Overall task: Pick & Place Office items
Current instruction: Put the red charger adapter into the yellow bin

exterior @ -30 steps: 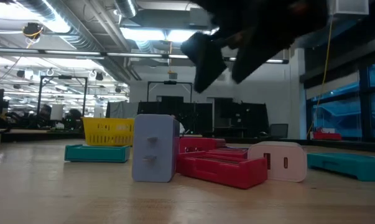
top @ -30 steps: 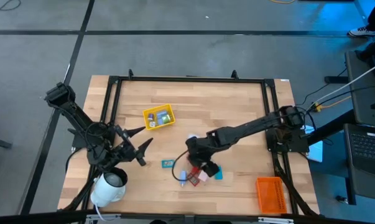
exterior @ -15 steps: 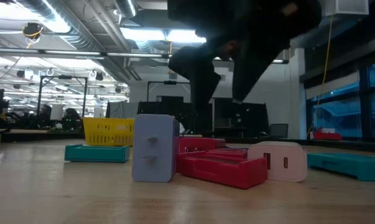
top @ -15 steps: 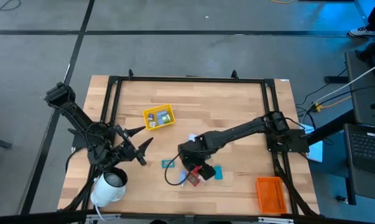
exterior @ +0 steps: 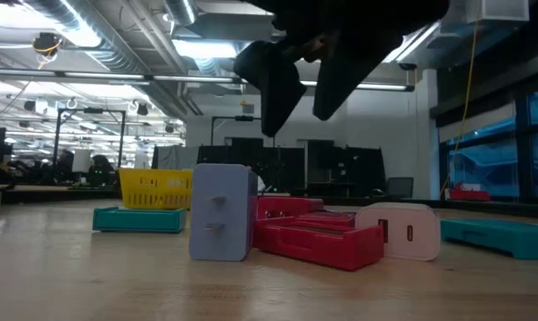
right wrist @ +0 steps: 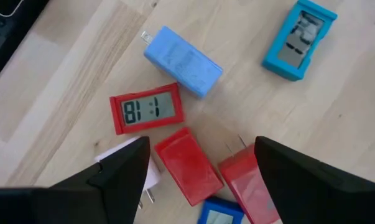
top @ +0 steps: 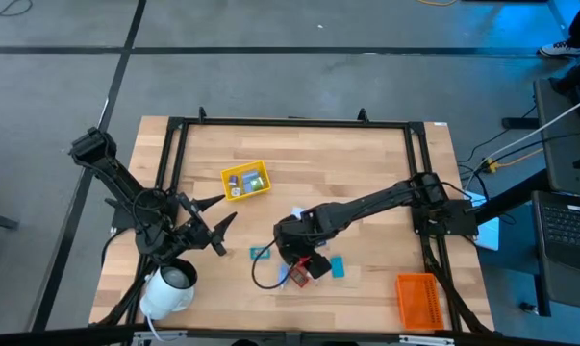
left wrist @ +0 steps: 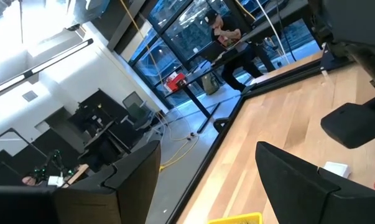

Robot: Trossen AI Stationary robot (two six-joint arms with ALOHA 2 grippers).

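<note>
A: Wood tabletop (top: 366, 163) in a black frame, grey floor round it. Left to right from above?

B: Left gripper (top: 215, 223) hangs over the table's left part, fingers spread, holding nothing. White roll (top: 170, 287) sits at the near left corner. Yellow tray (top: 245, 180) is back of centre with small pieces inside. Right gripper (top: 288, 258) hovers mid-table over the office items (top: 309, 269), with a lone teal piece (top: 260, 253) just to their left. Orange tray (top: 416, 299) is near the right corner.

A: Is the right one gripping?

B: No. Low view has its two fingers (exterior: 270, 82) well apart, up above the pile and clear of it.

A: What does its wrist camera add?

B: Detail the overhead lacks: a light blue plug block (right wrist: 182, 61), a red clock (right wrist: 147, 109) with digits showing, two plain red blocks, a pink plug piece at one finger's edge, and a teal clock (right wrist: 300, 38) off on its own. All rest on the wood.

A: Low view?

B: There the blue block (exterior: 222, 212) stands upright, with red pieces (exterior: 318, 236) and a pink plug (exterior: 398, 231) beside it.

A: Room?

B: Open hall with ceiling lights and desks. Left wrist view shows windows and a person (left wrist: 231, 46) sitting beyond the table.
</note>
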